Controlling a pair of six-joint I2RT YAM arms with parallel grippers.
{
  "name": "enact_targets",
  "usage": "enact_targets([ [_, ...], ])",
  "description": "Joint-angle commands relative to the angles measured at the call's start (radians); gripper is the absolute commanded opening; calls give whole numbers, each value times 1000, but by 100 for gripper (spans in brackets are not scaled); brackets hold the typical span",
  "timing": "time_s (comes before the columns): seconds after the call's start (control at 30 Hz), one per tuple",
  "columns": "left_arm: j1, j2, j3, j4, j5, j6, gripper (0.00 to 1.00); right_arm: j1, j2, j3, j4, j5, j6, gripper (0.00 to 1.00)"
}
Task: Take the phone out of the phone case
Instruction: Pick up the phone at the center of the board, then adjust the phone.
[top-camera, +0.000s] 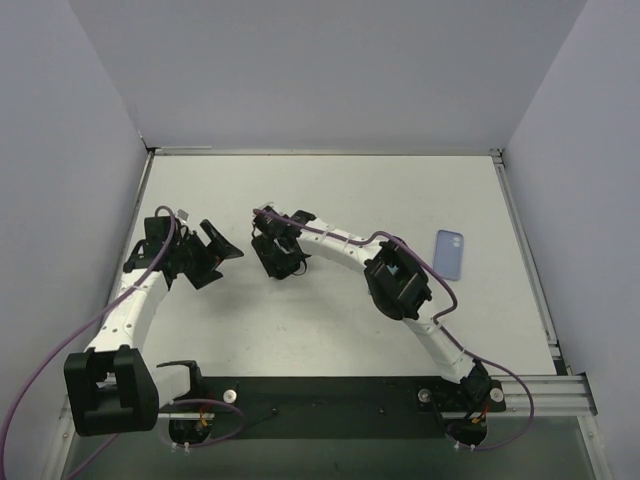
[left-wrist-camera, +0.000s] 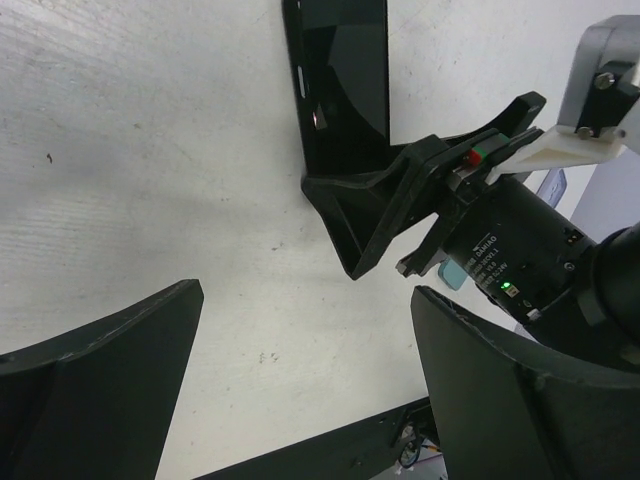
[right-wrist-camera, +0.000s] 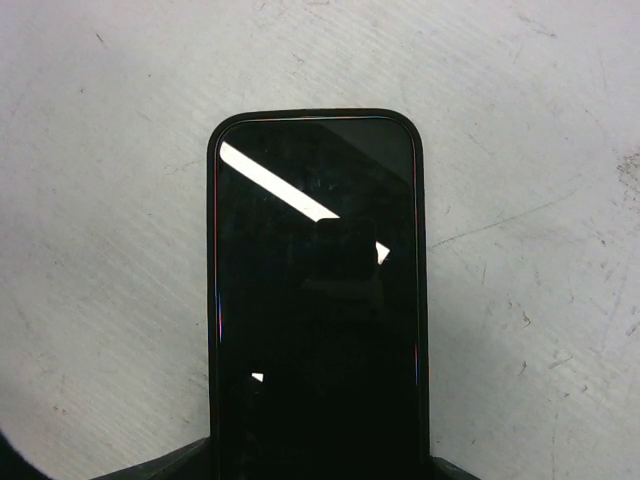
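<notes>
A black phone (right-wrist-camera: 315, 290) with a dark glossy screen is held by its lower end in my right gripper (right-wrist-camera: 315, 470), which is shut on it just above the white table. In the left wrist view the phone (left-wrist-camera: 345, 90) sticks out from the right gripper's fingers (left-wrist-camera: 375, 215). A light blue phone case (top-camera: 449, 254) lies flat and empty on the table to the right, apart from both grippers. My left gripper (left-wrist-camera: 305, 300) is open and empty, a short way left of the right gripper (top-camera: 272, 262) in the top view.
White walls close in the table on the left, back and right. A metal rail (top-camera: 545, 385) runs along the near right edge. The right arm's elbow (top-camera: 398, 282) arches over the table between the gripper and the case.
</notes>
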Motion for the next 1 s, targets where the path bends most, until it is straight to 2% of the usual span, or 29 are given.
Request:
enact_targets([
  [0.0,6,26,-19,31,37,-58,98,3,-52,-18,-42,22,9,19],
  [0.13,5,31,-55,94,71,-80,97,-8,-147,-121,8,-25,54,11],
  [0.2,-1,40,-87,144,121,-113,97,-29,-231,-197,92,-118,110,9],
  [0.33,-21,75,-212,354,207,-208,98,-69,-363,-451,269,-241,230,4],
  [0.47,-93,130,-246,458,207,-279,97,-69,-434,-553,329,-272,275,2],
  [0.6,-190,213,-231,543,204,-336,96,-57,-488,-619,367,-283,298,2],
  [0.73,-225,307,-225,663,210,-393,94,-48,-509,-654,375,-277,312,1],
  [0.9,-256,407,-190,720,190,-431,88,-43,-532,-677,382,-281,319,1],
  [0.97,-265,446,-177,740,177,-440,82,-41,-541,-682,384,-285,322,1],
])
